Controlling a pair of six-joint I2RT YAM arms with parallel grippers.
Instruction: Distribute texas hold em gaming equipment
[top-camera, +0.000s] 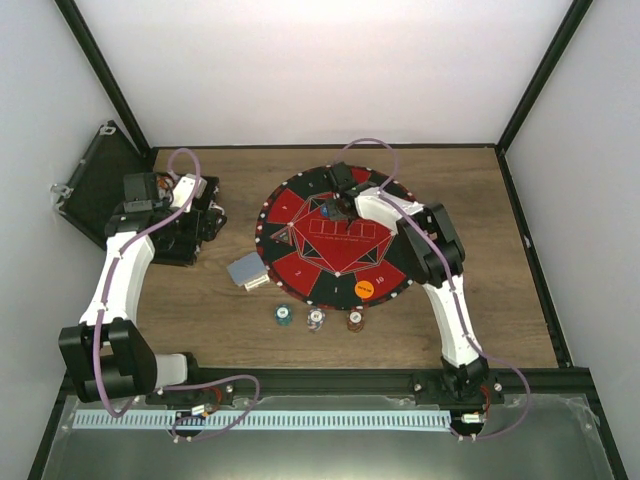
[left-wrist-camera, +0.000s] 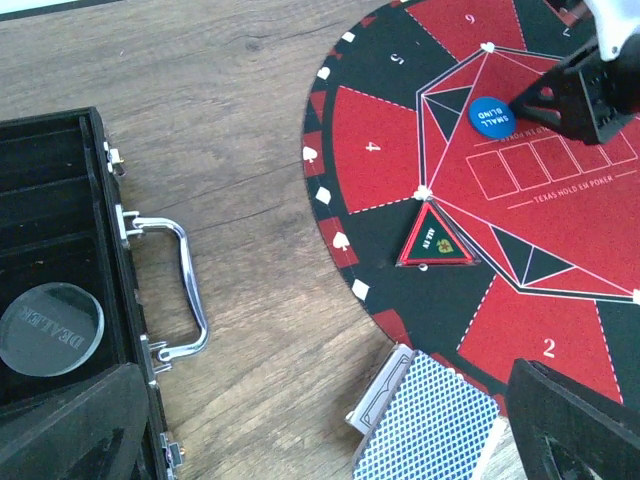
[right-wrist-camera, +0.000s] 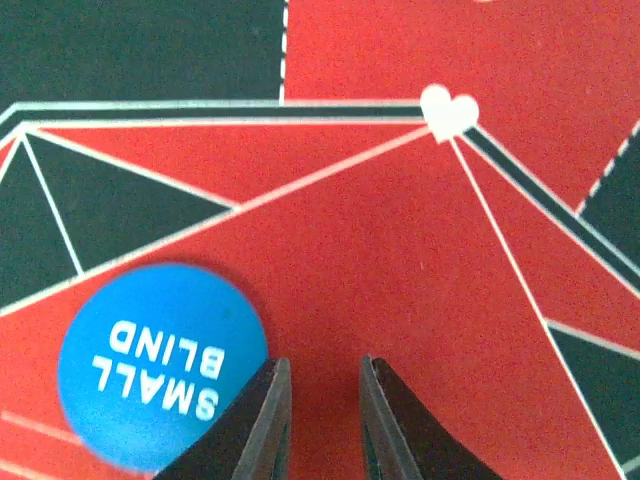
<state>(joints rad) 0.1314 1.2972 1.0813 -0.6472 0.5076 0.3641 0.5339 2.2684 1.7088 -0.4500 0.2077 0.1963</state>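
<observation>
Now the right hand is gaping narrowly, empty, the small blind button lying just at its nine o'clock, bare mat stretching toward twelve.

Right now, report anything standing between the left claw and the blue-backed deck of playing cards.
Nothing visible does. The blue-backed deck of playing cards lies uncovered on the wooden table, at the round red-and-black mat's edge, in plain view between the fingers of the open left claw.

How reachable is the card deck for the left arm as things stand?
Probably yes: the left fingers stand wide open, the card deck lies uncovered well below them, and nothing sits between.
</observation>
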